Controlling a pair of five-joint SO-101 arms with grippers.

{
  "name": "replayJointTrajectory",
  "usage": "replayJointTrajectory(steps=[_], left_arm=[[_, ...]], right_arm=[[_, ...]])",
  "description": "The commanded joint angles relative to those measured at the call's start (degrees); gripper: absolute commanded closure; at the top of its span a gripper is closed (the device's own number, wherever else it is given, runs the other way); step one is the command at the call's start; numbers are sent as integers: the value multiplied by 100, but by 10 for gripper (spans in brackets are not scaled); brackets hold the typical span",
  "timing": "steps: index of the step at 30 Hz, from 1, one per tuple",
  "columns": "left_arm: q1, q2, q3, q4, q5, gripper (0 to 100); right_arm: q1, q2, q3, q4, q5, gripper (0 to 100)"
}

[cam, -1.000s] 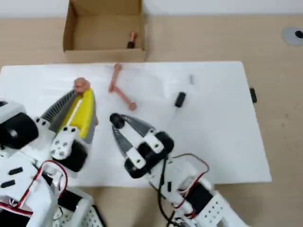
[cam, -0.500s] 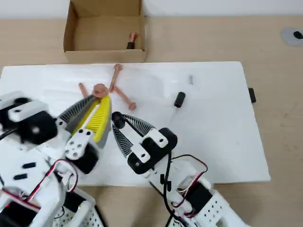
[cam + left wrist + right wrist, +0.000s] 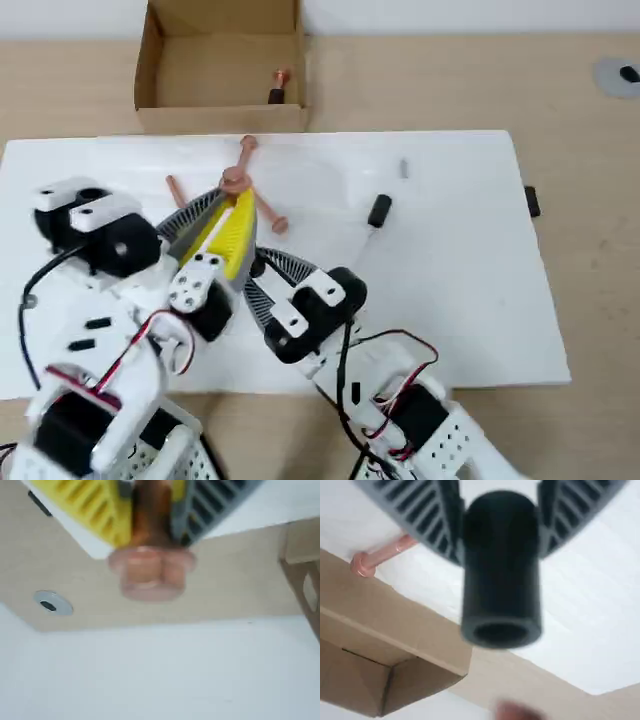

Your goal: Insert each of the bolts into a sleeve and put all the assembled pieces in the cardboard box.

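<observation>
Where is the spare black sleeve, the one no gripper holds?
In the high view the spare black sleeve lies on the white board, right of a loose bolt.

Left arm (image 3: 100, 330) and right arm (image 3: 410, 400): white printed shells, black servo blocks at joints. Left hand (image 3: 234, 188): 1 yellow ribbed finger (image 3: 228, 230), 1 dark grey. Right hand (image 3: 257, 267): both fingers dark grey, ribbed. Thin red and black cables (image 3: 400, 334) loop along each arm. Perforated white base plates (image 3: 455, 440).

1 assembled piece (image 3: 278, 86) in cardboard box (image 3: 220, 118)
</observation>
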Motion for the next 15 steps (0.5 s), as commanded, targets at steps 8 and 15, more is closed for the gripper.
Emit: replayJointTrajectory(steps=[8, 15], left_arm=[[9, -66, 352, -308, 9, 993], [0, -75, 246, -308, -264, 994]], right_arm=[[92, -664, -40, 0, -44, 989], [119, -664, -101, 0, -290, 989]])
